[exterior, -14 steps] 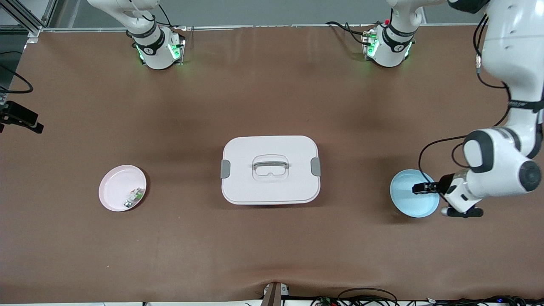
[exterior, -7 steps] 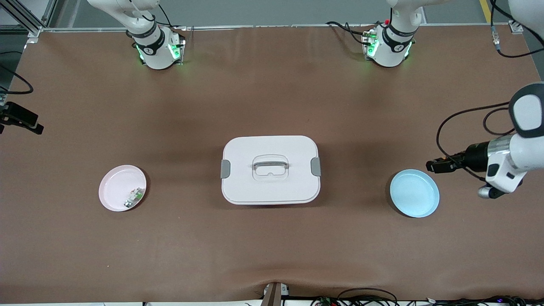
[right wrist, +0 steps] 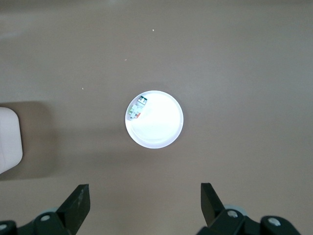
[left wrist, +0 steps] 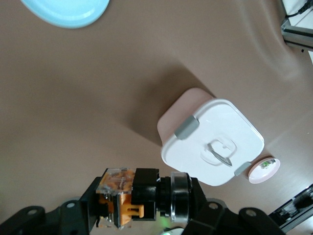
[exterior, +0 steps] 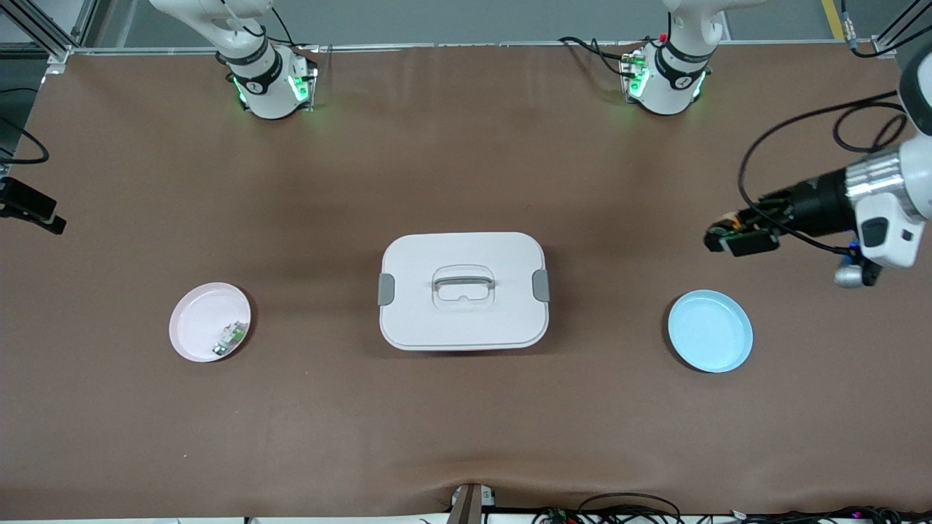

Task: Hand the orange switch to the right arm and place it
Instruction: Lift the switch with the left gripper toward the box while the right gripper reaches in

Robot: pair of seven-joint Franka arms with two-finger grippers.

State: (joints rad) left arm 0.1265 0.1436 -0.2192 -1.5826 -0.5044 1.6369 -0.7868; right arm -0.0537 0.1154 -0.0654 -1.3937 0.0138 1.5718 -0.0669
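Since a second ago the left gripper [exterior: 732,239] has lifted off the blue plate [exterior: 711,341] and swung away from the front camera; it is now up over bare table at the left arm's end, carrying the orange switch [left wrist: 128,198]. The switch sits crosswise between the closed fingers [left wrist: 195,198], its orange body and clear cap at one side, its black barrel and silver ring at the other. The blue plate, near the left arm's end, is empty. The white lidded box [exterior: 463,290] stands closed at the table's centre. Toward the right arm's end lies the pink plate [exterior: 191,319], holding a small white-and-green part [exterior: 231,338]. The right gripper [right wrist: 145,201] waits high over that plate, jaws spread wide and holding nothing.

Risk, as a judgement: the switch is tiny and held across its length, so little surface is left free for the second gripper; a misaligned handover, or a release before the right jaws have closed, could drop it onto the table or the box lid.

The front view shows the left gripper and, at its left edge, the right one, and the switch only as an orange fleck. The left wrist view shows the grip and the switch's orientation plainly; the right wrist view shows the right jaws
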